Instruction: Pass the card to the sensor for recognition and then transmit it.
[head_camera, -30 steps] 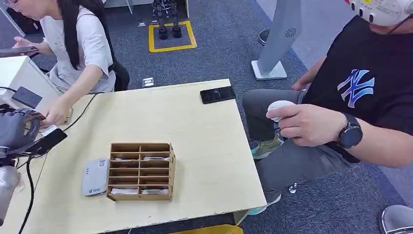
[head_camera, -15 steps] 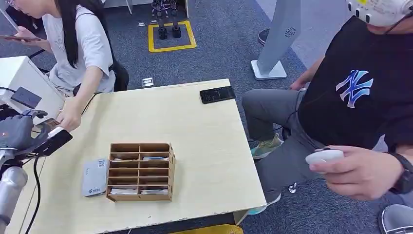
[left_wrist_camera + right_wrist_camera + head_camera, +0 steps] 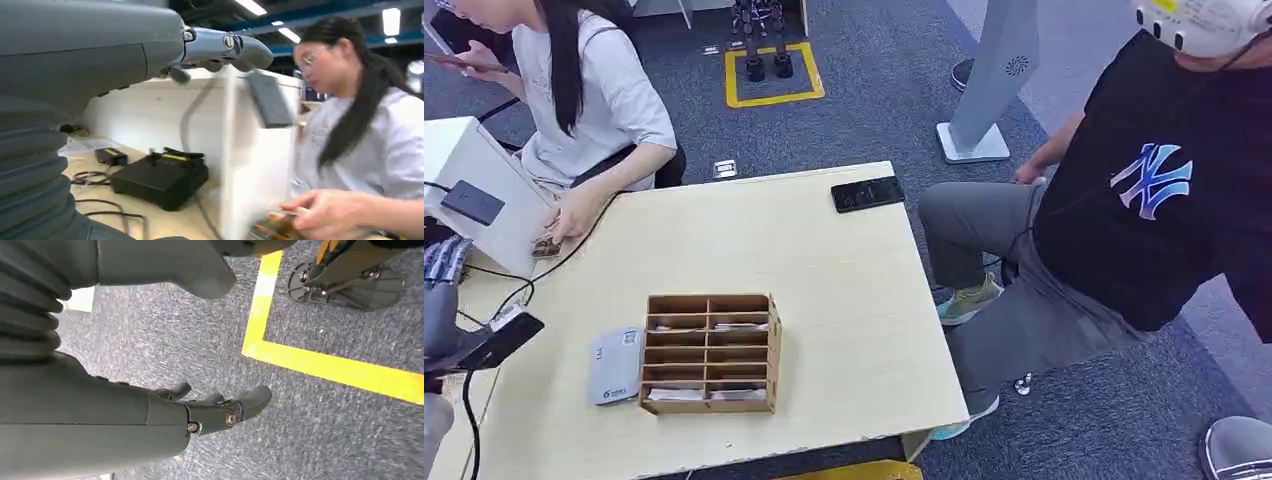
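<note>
At the table's left edge, my left hand [image 3: 440, 305] is open and empty, well above the tabletop. A dark flat sensor pad [image 3: 471, 202] sits on the upright side of a white box [image 3: 494, 235], beyond the hand. In the left wrist view the fingers [image 3: 225, 46] reach toward that box and the blurred pad [image 3: 270, 100]. My right hand [image 3: 215, 410] hangs over grey carpet with its fingers apart and nothing in it.
A wooden card organiser [image 3: 711, 352] stands mid-table with a grey device [image 3: 616, 365] beside it. A black phone [image 3: 867, 193] lies at the far edge. One seated person rests a hand [image 3: 574, 213] by the box; another sits at the right. Cables [image 3: 484, 400] trail near my left arm.
My left hand has drawn back and down toward the table's near left edge. The right-hand person's hand and its white object have left the view.
</note>
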Controlling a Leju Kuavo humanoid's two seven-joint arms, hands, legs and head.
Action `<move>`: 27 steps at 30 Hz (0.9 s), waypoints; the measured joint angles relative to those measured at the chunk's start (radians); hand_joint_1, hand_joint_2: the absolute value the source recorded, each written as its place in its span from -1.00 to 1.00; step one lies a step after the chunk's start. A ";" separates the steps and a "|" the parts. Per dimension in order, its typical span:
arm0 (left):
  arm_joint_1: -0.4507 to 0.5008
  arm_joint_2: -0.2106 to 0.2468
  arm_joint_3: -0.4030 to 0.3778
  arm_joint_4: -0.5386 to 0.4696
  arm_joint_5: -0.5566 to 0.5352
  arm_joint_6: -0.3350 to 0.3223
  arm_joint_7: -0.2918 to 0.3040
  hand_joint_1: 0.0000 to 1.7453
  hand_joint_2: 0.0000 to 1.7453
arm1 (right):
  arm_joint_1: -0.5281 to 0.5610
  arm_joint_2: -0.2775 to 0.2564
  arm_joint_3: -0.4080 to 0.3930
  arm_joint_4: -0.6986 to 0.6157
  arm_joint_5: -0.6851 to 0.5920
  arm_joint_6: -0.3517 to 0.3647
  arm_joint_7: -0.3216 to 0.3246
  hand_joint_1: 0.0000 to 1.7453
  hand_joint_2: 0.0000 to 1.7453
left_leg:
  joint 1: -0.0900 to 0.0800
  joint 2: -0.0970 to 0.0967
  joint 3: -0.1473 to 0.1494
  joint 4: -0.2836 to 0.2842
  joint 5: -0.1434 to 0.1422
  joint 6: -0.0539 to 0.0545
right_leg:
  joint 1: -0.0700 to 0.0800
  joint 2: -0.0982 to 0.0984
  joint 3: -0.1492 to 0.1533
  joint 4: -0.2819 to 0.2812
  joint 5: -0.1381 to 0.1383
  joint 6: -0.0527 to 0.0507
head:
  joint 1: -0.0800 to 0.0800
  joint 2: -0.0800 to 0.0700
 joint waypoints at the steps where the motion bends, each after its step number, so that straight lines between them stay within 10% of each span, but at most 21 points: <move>1: 0.041 0.011 0.041 -0.019 0.027 0.007 -0.014 -1.00 1.00 | 0.002 0.000 0.000 0.000 -0.006 -0.002 0.002 -1.00 1.00 | 0.000 0.000 0.000 0.000 -0.001 -0.001 | 0.000 0.000 0.000 0.000 -0.001 0.000 | 0.000 0.000; 5: 0.195 0.051 0.217 -0.096 0.097 0.027 -0.067 -1.00 1.00 | 0.006 0.000 0.000 0.002 -0.037 -0.015 -0.008 -1.00 1.00 | 0.000 0.000 0.000 -0.002 -0.002 -0.002 | 0.000 0.002 -0.001 0.000 -0.003 -0.002 | 0.000 0.000; 14: 0.418 0.041 0.877 -0.185 0.097 -0.027 -0.226 -1.00 1.00 | 0.017 0.000 -0.001 0.005 -0.088 -0.028 0.014 -1.00 1.00 | 0.001 -0.001 -0.001 -0.002 -0.004 -0.002 | 0.001 -0.001 0.000 0.000 -0.006 -0.003 | 0.000 0.000; 18: 0.389 0.092 1.123 0.013 0.057 0.084 -0.030 -1.00 1.00 | 0.013 -0.002 -0.001 0.007 -0.107 -0.038 -0.003 -1.00 1.00 | 0.002 -0.003 0.000 -0.002 -0.006 -0.003 | 0.002 -0.003 0.002 0.000 -0.008 -0.003 | 0.000 0.000; 22: 0.378 0.060 1.311 0.240 -0.069 0.181 0.300 -1.00 1.00 | 0.011 -0.003 -0.001 0.007 -0.132 -0.045 -0.020 -1.00 1.00 | -0.002 -0.007 0.002 -0.003 -0.005 -0.002 | -0.002 -0.007 0.002 0.000 -0.009 -0.002 | -0.002 0.000; 27: 0.376 -0.036 1.413 0.374 -0.131 0.184 0.395 -1.00 1.00 | 0.004 -0.004 -0.001 0.008 -0.146 -0.051 -0.025 -1.00 1.00 | 0.001 -0.013 0.002 -0.001 -0.006 -0.001 | 0.001 -0.015 0.008 -0.002 -0.010 -0.002 | 0.003 0.000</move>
